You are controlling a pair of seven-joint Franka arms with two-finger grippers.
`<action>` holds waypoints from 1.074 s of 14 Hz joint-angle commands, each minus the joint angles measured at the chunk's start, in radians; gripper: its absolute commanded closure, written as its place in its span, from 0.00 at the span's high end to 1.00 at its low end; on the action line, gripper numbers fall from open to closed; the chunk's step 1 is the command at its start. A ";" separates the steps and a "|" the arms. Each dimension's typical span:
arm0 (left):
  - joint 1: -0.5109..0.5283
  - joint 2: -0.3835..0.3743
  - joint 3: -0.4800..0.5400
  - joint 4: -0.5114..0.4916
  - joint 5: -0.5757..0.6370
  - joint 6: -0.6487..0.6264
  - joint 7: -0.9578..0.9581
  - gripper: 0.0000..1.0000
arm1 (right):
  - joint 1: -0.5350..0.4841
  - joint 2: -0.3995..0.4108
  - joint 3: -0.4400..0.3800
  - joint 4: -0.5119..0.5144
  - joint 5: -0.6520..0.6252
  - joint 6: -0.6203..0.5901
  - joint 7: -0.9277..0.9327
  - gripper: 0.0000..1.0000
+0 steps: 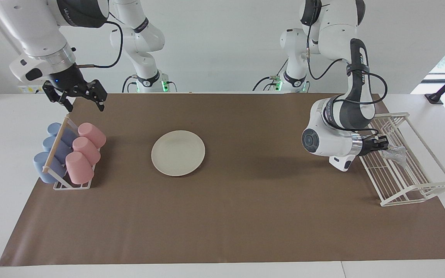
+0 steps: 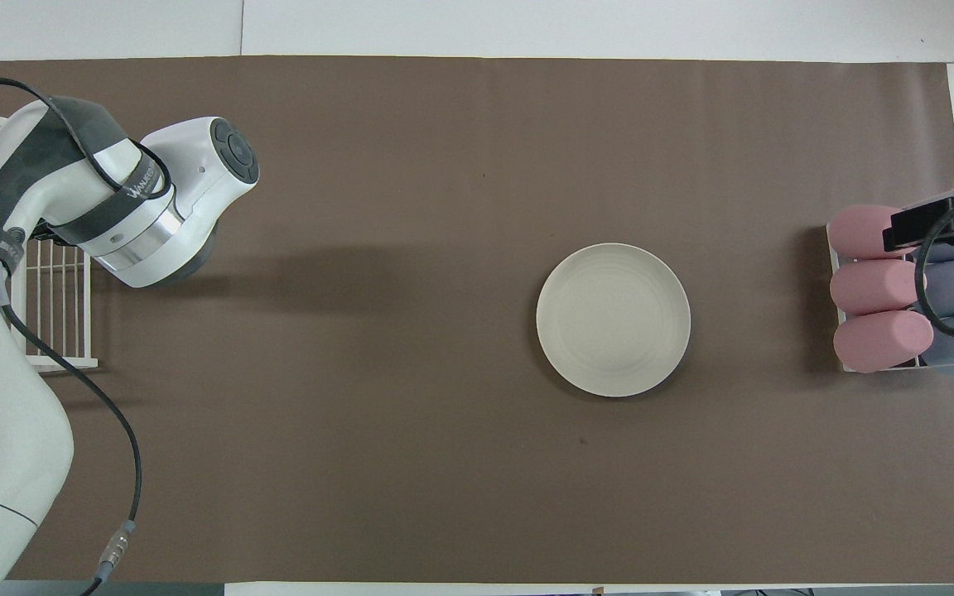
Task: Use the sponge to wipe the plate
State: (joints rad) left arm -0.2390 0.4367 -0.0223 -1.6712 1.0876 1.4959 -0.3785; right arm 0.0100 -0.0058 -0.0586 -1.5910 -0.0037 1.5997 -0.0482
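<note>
The cream-white plate lies flat on the brown mat, with nothing on it. My left gripper is low over the white wire rack at the left arm's end of the table. It is shut on the silvery, wrinkly sponge, which hangs from its tips down to the rack's wires. In the overhead view my left arm hides both that gripper and the sponge. My right gripper hangs open and empty in the air over the cup holder.
A wooden-railed holder at the right arm's end of the table carries pink cups and blue cups. The wire rack stands on the mat's edge. The left arm's bulky wrist hovers beside the rack.
</note>
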 commanded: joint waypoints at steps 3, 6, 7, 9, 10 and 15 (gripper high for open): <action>0.023 -0.027 -0.007 -0.028 -0.002 0.030 -0.013 0.27 | -0.019 0.012 0.013 0.020 -0.001 -0.012 -0.029 1.00; 0.023 -0.027 -0.007 -0.028 -0.003 0.032 -0.013 0.82 | -0.018 0.012 0.013 0.020 -0.001 -0.014 -0.029 1.00; 0.023 -0.027 -0.007 -0.027 -0.006 0.037 -0.013 0.83 | -0.018 0.012 0.013 0.020 -0.001 -0.017 -0.029 1.00; 0.023 -0.027 -0.007 -0.024 -0.018 0.040 -0.013 0.93 | -0.018 0.012 0.013 0.020 -0.001 -0.017 -0.029 1.00; 0.023 -0.027 -0.007 -0.024 -0.020 0.040 -0.013 1.00 | -0.018 0.010 0.013 0.019 -0.001 -0.020 -0.029 1.00; 0.041 -0.073 -0.007 0.047 -0.222 0.049 0.009 1.00 | -0.016 0.010 0.013 0.019 -0.001 -0.023 -0.029 1.00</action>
State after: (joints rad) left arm -0.2270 0.4178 -0.0234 -1.6431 0.9534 1.5180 -0.3857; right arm 0.0100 -0.0053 -0.0578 -1.5909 -0.0037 1.5976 -0.0482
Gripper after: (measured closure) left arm 0.000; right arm 0.000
